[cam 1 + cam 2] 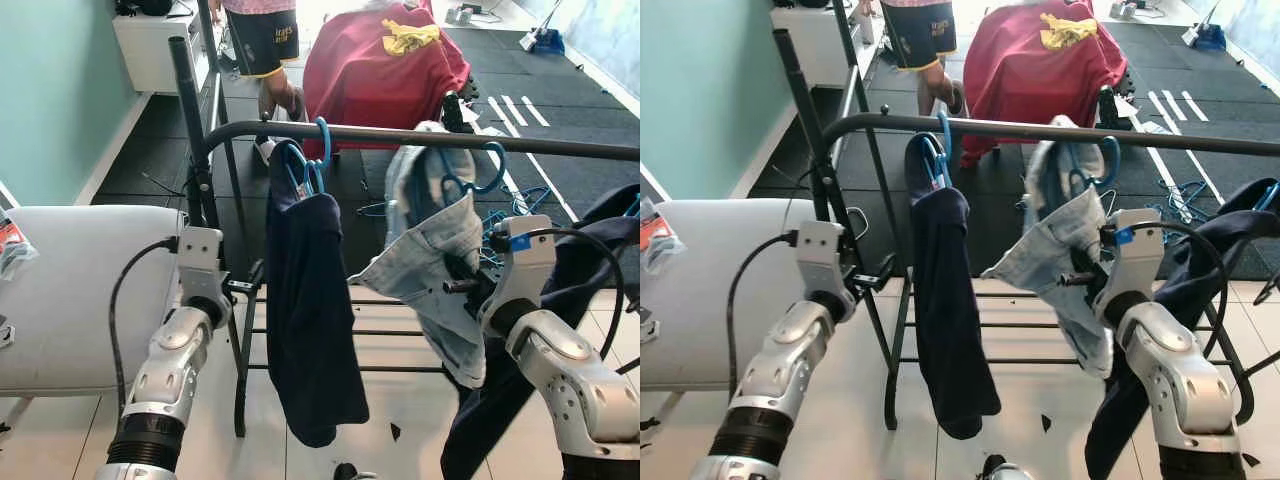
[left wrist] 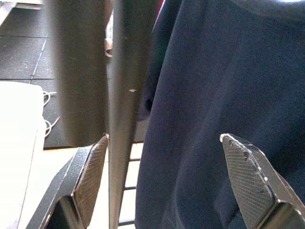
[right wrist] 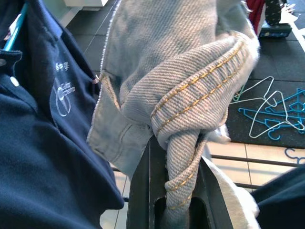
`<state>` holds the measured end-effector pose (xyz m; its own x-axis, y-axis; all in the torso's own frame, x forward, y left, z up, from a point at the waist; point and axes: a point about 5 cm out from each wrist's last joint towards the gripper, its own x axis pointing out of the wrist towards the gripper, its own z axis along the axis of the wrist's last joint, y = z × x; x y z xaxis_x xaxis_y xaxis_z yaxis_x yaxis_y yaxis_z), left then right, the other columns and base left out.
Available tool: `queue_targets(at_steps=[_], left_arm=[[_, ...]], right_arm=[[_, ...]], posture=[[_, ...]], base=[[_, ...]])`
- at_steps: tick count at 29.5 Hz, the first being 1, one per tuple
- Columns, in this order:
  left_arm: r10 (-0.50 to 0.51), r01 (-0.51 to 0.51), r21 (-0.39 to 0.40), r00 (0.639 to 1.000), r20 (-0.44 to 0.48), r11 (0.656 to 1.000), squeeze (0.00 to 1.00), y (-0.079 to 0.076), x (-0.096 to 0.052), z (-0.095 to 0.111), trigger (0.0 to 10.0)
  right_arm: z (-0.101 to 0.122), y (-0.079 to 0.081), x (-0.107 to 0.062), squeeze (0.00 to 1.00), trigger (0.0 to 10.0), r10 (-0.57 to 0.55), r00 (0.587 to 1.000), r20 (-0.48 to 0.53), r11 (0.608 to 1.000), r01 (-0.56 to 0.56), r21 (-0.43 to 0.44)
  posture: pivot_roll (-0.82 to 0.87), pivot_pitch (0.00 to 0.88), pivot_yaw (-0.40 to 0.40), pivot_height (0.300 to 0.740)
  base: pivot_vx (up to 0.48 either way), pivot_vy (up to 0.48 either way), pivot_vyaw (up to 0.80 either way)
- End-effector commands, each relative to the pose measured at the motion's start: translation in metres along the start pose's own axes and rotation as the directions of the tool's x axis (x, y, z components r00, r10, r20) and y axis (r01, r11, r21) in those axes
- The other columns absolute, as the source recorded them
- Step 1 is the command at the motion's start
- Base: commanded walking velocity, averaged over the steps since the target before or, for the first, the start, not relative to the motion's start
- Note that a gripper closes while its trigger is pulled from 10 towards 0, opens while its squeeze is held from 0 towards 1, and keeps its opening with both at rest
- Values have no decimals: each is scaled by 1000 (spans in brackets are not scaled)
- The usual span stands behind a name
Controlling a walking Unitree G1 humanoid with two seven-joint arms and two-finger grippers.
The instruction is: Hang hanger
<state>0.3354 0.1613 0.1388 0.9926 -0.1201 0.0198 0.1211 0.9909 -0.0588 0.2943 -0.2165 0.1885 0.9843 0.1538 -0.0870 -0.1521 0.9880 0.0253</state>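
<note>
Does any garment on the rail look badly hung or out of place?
Yes. The denim garment hangs bunched and crooked from its blue hanger on the rail; the right gripper pinches a fold.

Bright room with teal wall point(image 1: 55, 90) at left.
Dark rubber mat flooring point(image 1: 540, 125) far, pale tiles point(image 1: 420, 425) near; white cabinet point(image 1: 155, 45) far left, grey cushioned seat point(image 1: 70, 290) near left.

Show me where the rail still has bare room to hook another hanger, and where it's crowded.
Bare rail runs between the navy shirt on its blue hanger and the denim garment, which the right gripper is pinching. A shorter bare stretch lies between the rack's corner post and the navy shirt, near the open left gripper. Right of the denim is crowded with dark clothing.
</note>
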Motion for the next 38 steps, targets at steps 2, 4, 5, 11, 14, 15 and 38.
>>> queue_targets(at_steps=[2, 4, 5, 11, 14, 15, 38], left_arm=[[2, -2, -13, 1000, -13, 1000, 0, -1, -2, -4, 10000], [-4, 4, -11, 1000, -12, 1000, 0, -2, -3, -4, 10000], [-10, 10, -12, 1000, -10, 1000, 0, -3, -4, -3, 10000], [-10, 10, -1, 1000, 10, 1000, 0, -1, -9, -1, 10000], [10, -10, 9, 1000, 21, 1000, 0, 1, -14, -1, 10000], [10, -10, 9, 1000, 21, 1000, 0, 1, -14, -1, 10000], [123, -123, 9, 992, 29, 992, 0, 13, -29, -3, 10000]], right_arm=[[12, -2, 0, 0, 10000, -6, 998, 70, 1000, 7, -3], [15, -3, 2, 0, 10000, -11, 997, 73, 1000, 12, -7], [15, -8, 4, 0, 10000, -38, 998, 57, 999, 40, -26], [22, -25, 10, 0, 10000, -100, 993, 56, 993, 103, -52], [21, -30, 16, 0, 10000, -125, 992, 22, 989, 126, -75], [21, -30, 16, 0, 10000, -125, 992, 22, 989, 126, -75], [-11, -15, -7, 1000, 10000, -121, 989, 88, 992, 122, -6]], posture=[[-67, 206, -17, 740], [-65, 204, -20, 740], [-65, 201, -22, 740], [-70, 197, -17, 740], [-69, 195, -14, 740], [-69, 195, -14, 740], [-64, 198, -11, 740]], base=[[0, 0, 0], [0, 0, 0], [0, 0, 0], [0, 0, 0], [0, 0, 0], [0, 0, 0], [0, 0, 0]])
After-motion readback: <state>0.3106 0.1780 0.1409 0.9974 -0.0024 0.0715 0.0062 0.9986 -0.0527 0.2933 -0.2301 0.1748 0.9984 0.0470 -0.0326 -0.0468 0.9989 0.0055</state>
